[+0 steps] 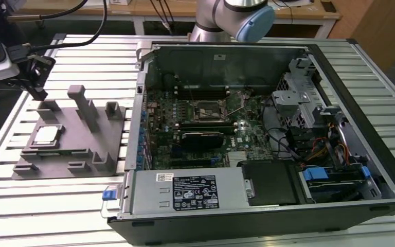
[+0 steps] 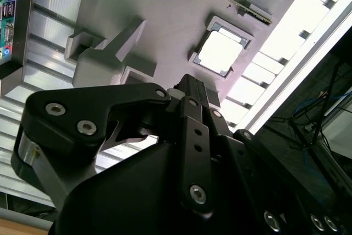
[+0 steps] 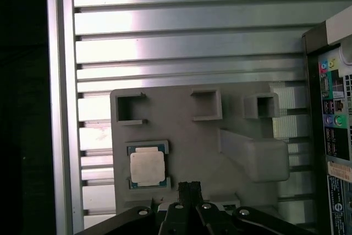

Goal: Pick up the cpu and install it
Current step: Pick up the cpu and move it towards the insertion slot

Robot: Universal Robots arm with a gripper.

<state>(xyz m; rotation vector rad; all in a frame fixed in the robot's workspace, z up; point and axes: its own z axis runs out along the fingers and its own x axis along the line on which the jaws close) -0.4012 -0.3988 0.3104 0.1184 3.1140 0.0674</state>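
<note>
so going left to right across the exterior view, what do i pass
cpu → blue tab on the case → square socket on the motherboard → metal drive cage

Pincer [image 3: 190, 185] closed, empty, tip downward.

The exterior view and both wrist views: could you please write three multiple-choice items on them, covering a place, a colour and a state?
1. The pale silvery square cpu lies: A in a cardboard box; B in a recess of the slotted plastic fixture; C on a shelf.
2. That fixture is: A red; B blue; C gray.
3. The black computer case is: A open, green motherboard exposed; B closed; C wrapped in foil.
Answers: B, the chip sits framed in the fixture; C, its plastic is plain gray; A, the board shows inside.
</note>
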